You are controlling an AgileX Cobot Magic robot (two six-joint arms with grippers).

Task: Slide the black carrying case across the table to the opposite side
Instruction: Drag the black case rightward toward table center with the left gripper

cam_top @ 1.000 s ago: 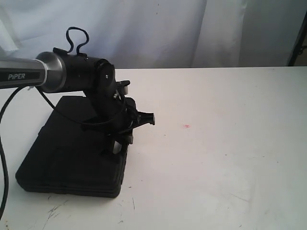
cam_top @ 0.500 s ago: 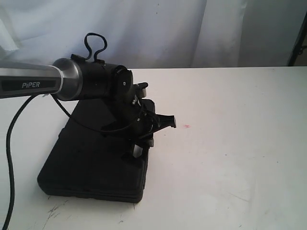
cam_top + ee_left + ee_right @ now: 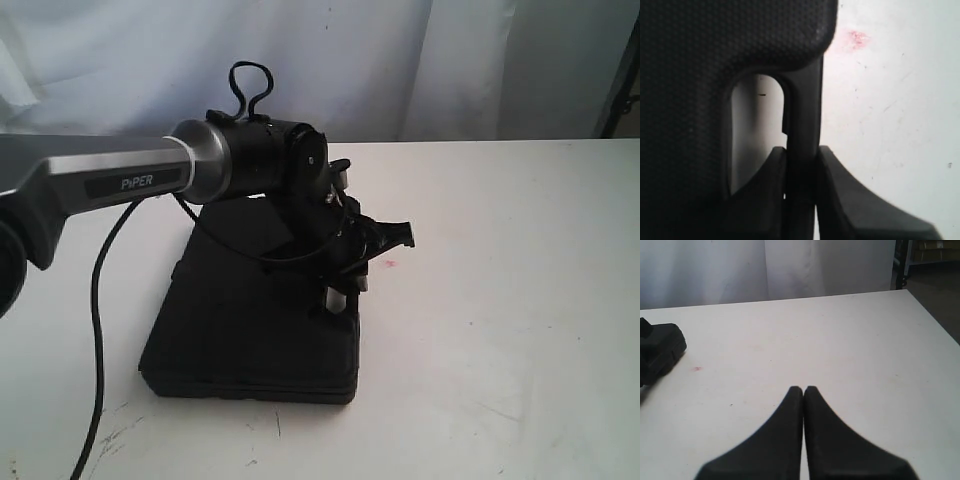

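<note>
The flat black case (image 3: 240, 330) lies on the white table (image 3: 500, 300), left of the middle in the exterior view. My left gripper (image 3: 340, 297) points down at the case's right edge. In the left wrist view it (image 3: 802, 156) is shut on the thin handle bar (image 3: 805, 110), one finger inside the cut-out slot (image 3: 757, 125) and one outside it. The case's textured lid (image 3: 695, 75) fills the left of that view. My right gripper (image 3: 803, 389) hovers over bare table (image 3: 865, 350), shut on nothing, and does not show in the exterior view.
A small red speck (image 3: 388, 264) marks the table just right of the case and shows again as the same speck (image 3: 858, 38) (image 3: 696, 369). A black shape (image 3: 660, 347) sits at the right wrist view's edge. White curtain (image 3: 400, 60) hangs behind. Scratches (image 3: 110, 440) mark the front.
My left arm has travelled rightward across the table, dragging the case with it by the handle bar. The case's right edge now sits close to the red speck.
</note>
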